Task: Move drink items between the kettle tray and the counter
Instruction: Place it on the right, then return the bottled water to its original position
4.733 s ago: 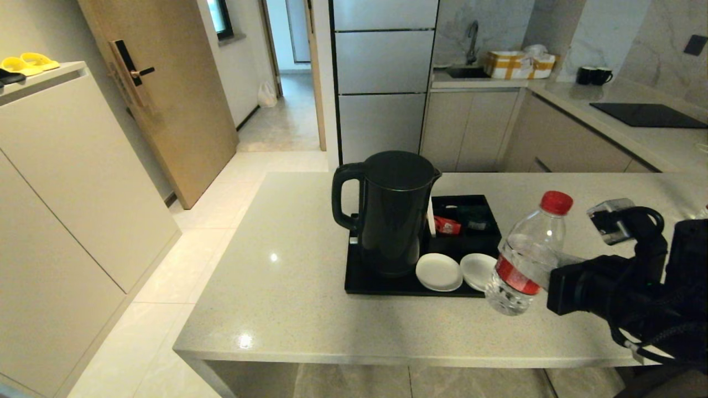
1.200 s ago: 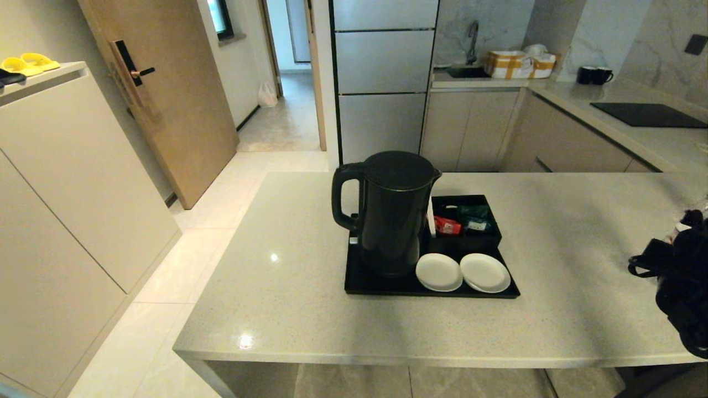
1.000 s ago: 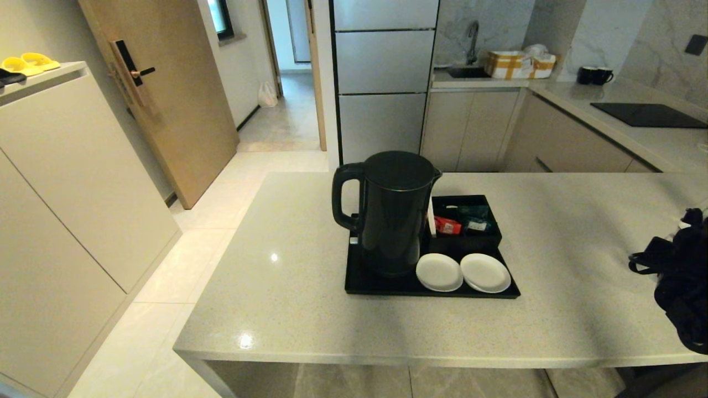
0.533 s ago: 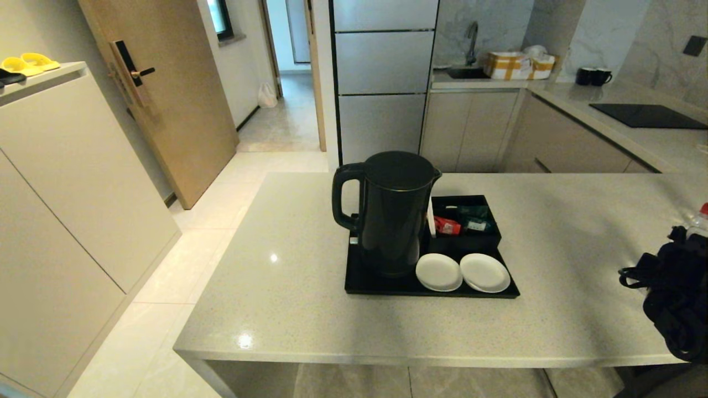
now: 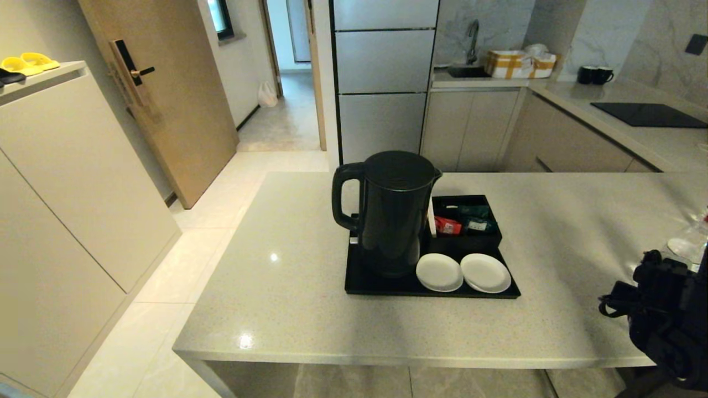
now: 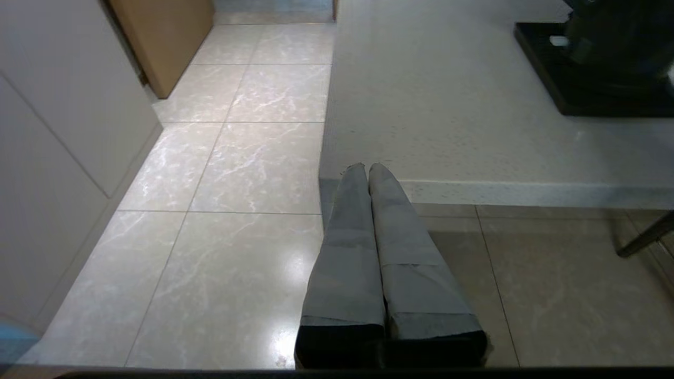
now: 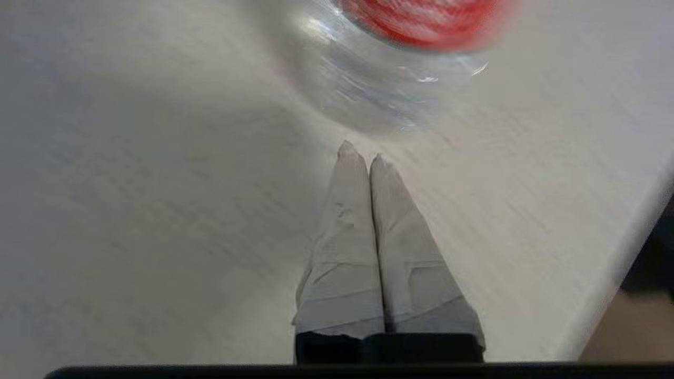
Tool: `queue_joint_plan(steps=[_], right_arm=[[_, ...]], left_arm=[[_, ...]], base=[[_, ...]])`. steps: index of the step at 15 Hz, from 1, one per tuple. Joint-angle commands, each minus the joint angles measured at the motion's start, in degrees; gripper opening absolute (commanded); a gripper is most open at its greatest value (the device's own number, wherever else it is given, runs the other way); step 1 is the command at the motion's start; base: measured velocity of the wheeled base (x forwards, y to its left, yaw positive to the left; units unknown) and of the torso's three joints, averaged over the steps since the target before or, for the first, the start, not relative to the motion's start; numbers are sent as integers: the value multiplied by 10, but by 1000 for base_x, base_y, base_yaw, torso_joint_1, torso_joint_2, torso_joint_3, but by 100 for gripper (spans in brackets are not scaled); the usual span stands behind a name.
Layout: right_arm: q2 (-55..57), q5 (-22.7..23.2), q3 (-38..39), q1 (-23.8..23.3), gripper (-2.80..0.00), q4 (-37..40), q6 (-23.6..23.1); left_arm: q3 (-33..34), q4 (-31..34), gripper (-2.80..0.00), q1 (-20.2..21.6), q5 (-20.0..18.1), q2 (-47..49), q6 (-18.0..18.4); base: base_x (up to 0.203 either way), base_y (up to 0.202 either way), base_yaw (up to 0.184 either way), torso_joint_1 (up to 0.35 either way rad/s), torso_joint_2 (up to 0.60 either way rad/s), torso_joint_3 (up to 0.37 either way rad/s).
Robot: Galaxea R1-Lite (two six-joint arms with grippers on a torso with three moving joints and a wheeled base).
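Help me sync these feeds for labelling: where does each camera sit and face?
Head: high, facing down at the counter, kettle tray; right arm at right edge.
Left wrist: behind the shut left gripper, facing floor and counter edge.
Right wrist: behind the shut right gripper, facing a water bottle.
All share the counter.

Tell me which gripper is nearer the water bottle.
Right. The right gripper, shut and empty, sits just short of the water bottle on the counter. The left gripper hangs off the counter's opposite end, above the floor.
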Motion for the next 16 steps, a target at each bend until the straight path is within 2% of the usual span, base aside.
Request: queue_joint_plan(steps=[1,9,11,13,15,16], right_arm=[[-6,-2,10,8,-280,-9,4],[-10,5,20,12,-280,-9,8],[-30,49,47,21,-280,-9,13],[-64,137,90,31,-280,-9,19],[-76,168,106,37,-280,-9,22],[-99,205,125,41,-280,-9,25]], left_arm=[[0,0,-280,0,0,0,0],[0,0,-280,0,0,0,0],[0,0,-280,0,0,0,0],[0,0,-280,0,0,0,0],[1,0,-280,0,0,0,0],[1,0,-280,0,0,0,0]], base=[[0,0,0,0,0,0],[0,0,0,0,0,0],[0,0,0,0,0,0],[0,0,0,0,0,0],[0,0,0,0,0,0],[0,0,0,0,0,0]])
